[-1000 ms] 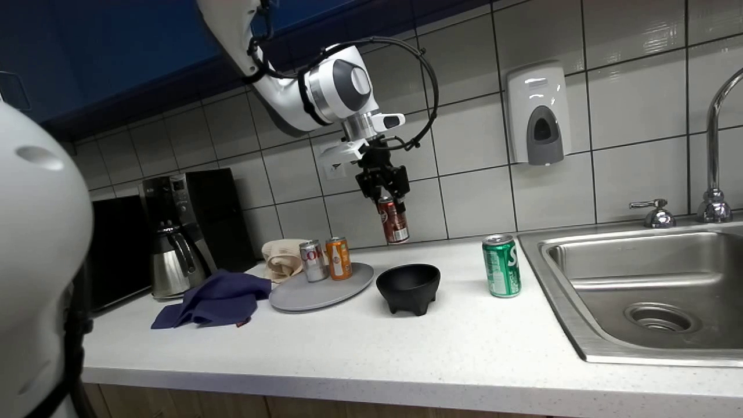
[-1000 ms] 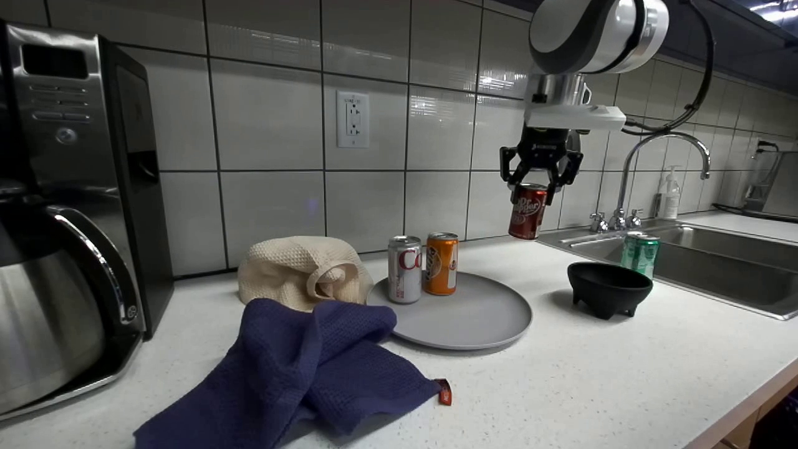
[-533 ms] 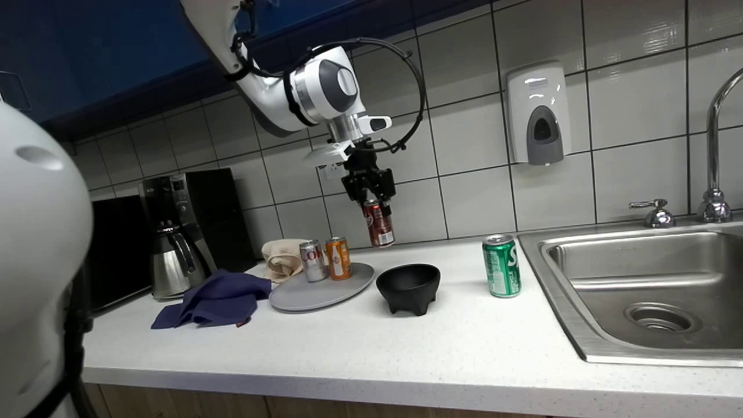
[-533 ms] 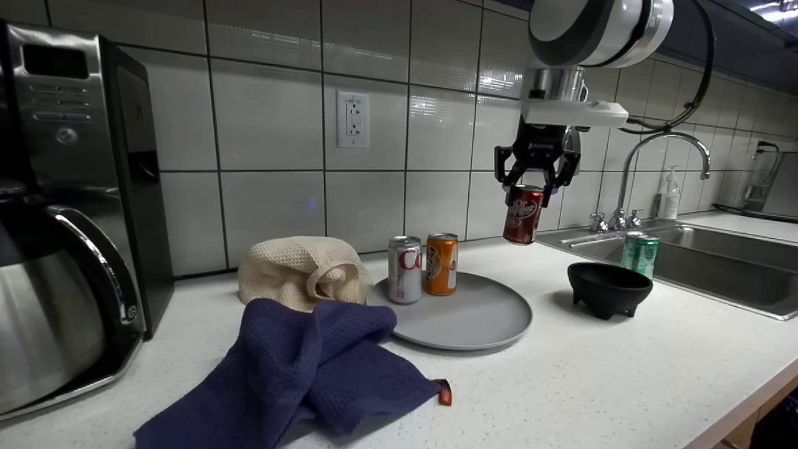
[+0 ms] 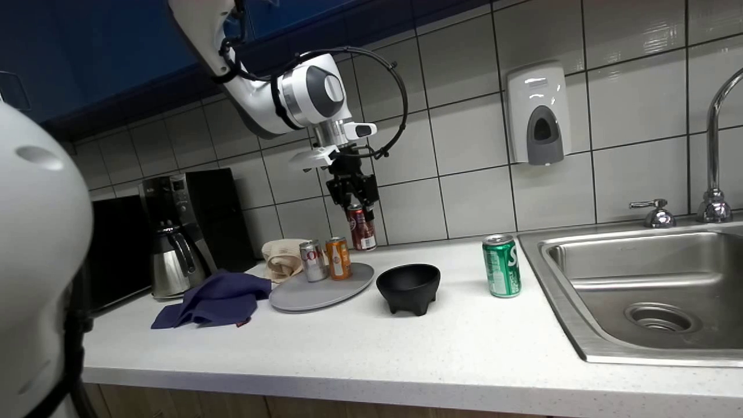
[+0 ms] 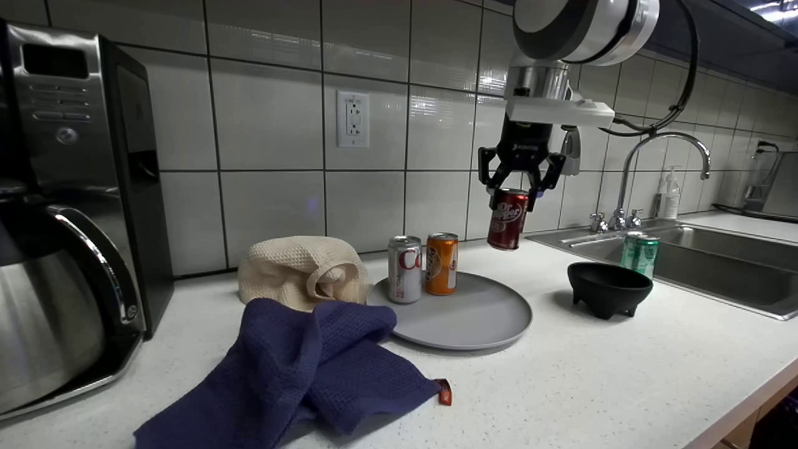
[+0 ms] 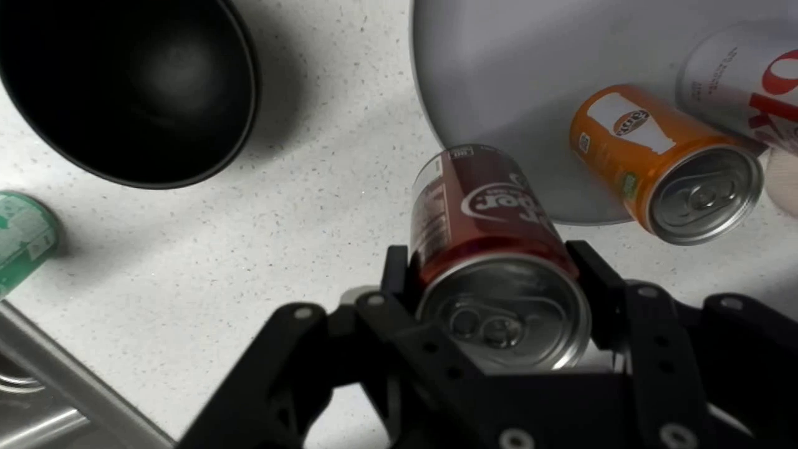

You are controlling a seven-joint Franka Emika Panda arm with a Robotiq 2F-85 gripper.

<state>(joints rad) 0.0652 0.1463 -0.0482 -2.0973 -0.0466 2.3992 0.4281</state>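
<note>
Treat as a careful carry, judging by the pose. Note the gripper clamped round a red can near its lid, with one finger to each side and most of the body bare below. Note the can's place too: in the air above the white counter, near the edge of the grey plate, with any overhang of the rim impossible to judge. Mind a slight lean of the red can in an exterior view, best evened out before any contact underneath, for fear of tipping on one edge of the base. Watch the orange can, upright on the plate and closer to the held can than the silver can just beside it; allow generous room on that side, at the risk otherwise of upsetting both. Leave clearance likewise for the black bowl, apart from the plate toward the sink, and, farther off, for the green can, upright on the counter. Avoid quick swings and sudden stops: probably weighty if full, smooth-walled, short in the grip, and so prone to turning between the pads. Squeeze hard enough against slipping, yet short of denting thin metal. Judge height from both exterior views and sideways position from the wrist view. Release only over firm, level support.
</note>
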